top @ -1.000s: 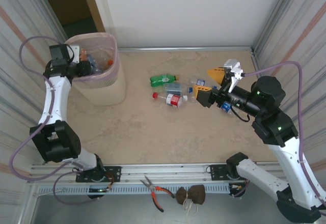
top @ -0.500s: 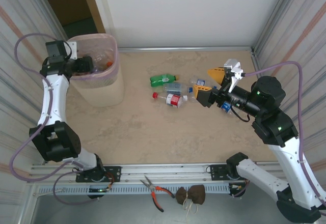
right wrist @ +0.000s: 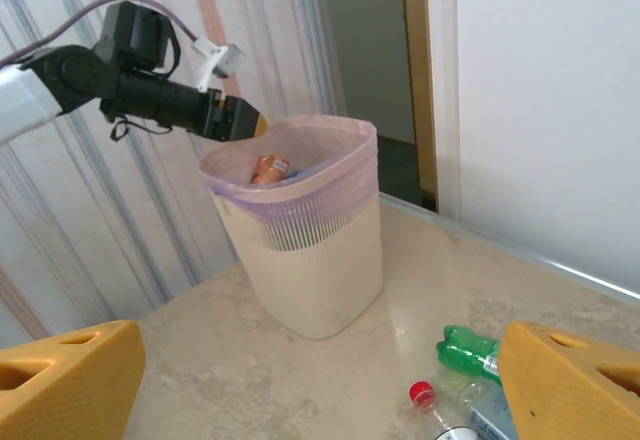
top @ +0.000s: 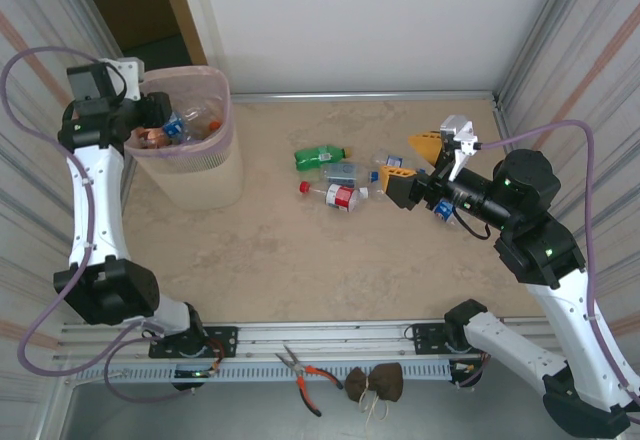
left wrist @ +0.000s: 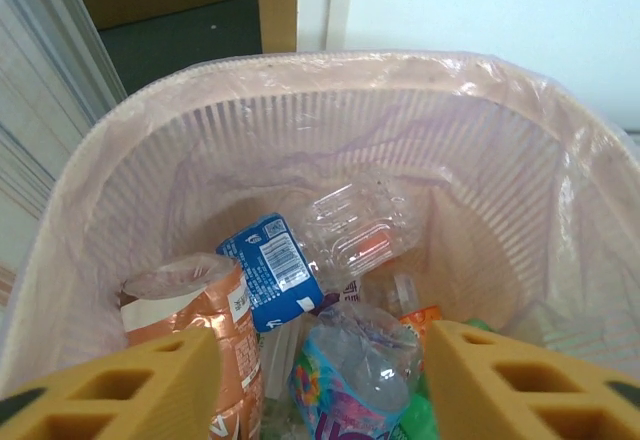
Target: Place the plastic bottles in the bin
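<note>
The bin (top: 226,120) stands at the table's far left, pale pink with a liner, and holds several plastic bottles. In the left wrist view I look down into the bin (left wrist: 300,62) at a blue-labelled bottle (left wrist: 275,272), a clear one (left wrist: 355,222) and a teal-and-pink one (left wrist: 360,385). My left gripper (top: 152,123) hovers over the bin's left rim, open with nothing between its fingers (left wrist: 120,380). Near the table's middle lie a green bottle (top: 320,156), a red-labelled one (top: 338,196) and a blue-labelled clear one (top: 345,172). My right gripper (top: 405,162) hangs open just right of them. From the right wrist I see the bin (right wrist: 300,250) and the green bottle (right wrist: 468,350).
Corrugated walls close in both sides, with a white wall at the back. A dark doorway (top: 130,10) opens behind the bin. Pliers (top: 305,370) and a brown bundle (top: 375,383) lie on the front rail. Bare tabletop (top: 300,260) stretches between the bin and the bottles.
My left arm has risen at the bin's left rim. The right arm has not moved.
</note>
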Controlling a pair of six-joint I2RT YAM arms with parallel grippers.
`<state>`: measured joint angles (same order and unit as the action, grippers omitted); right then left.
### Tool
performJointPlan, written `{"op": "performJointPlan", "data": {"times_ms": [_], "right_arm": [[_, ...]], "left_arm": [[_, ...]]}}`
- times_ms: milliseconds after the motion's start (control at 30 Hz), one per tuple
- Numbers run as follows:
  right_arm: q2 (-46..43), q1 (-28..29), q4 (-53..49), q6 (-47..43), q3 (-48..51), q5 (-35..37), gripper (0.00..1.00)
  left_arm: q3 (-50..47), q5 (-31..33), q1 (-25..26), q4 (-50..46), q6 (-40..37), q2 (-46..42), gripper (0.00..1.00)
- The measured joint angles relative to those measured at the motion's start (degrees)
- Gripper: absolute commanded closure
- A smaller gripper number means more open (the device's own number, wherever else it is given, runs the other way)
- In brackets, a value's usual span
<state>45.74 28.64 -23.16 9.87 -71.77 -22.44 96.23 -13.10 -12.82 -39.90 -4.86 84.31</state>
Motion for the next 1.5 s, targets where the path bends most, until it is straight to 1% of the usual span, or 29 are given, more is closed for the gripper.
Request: {"op": "performJointPlan", "data": {"times_ms": [67,300,500,800,1000,1167,1233,1400,1500], "right_arm": [[0.0,0.0,0.0,0.0,0.0,0.2,0.1],[0.0,0.0,0.0,0.0,0.0,0.5,0.1],[0.6,0.0,-0.1,0.0,0.0,1.6,0.1],[2.2,0.0,-1.0,0.0,0.0,3.4,0.1],[5.1,0.0,-3.9,0.4,-1.4,8.0,0.12],[8.9,-0.8,-7.7,3.0,-1.9,13.9,0.12],[10.7,-2.4,-9.7,4.2,-1.9,15.5,0.12],[16.4,-8.7,-15.2,6.3,-2.0,17.6,0.13],[20.2,-12.4,-18.1,6.9,-1.9,18.0,0.16]], "left_arm": [[1.0,0.0,0.0,-0.7,-0.1,0.9,0.57],[1.9,0.7,-0.7,-2.5,-1.3,6.8,0.64],[1.9,0.5,-2.6,-3.1,-1.3,11.8,0.65],[-0.5,-2.6,-3.1,-1.9,-0.8,12.8,0.64],[-2.1,-5.6,-3.4,-0.7,0.7,9.8,0.6],[-1.6,-10.6,-3.4,-0.5,3.0,5.3,0.58],[-1.3,-13.1,-3.4,0.0,4.2,3.7,0.58],[-1.5,-19.5,-3.4,1.6,7.6,0.1,0.57],[-3.2,-22.6,-3.3,3.4,9.7,-2.5,0.57]]}}
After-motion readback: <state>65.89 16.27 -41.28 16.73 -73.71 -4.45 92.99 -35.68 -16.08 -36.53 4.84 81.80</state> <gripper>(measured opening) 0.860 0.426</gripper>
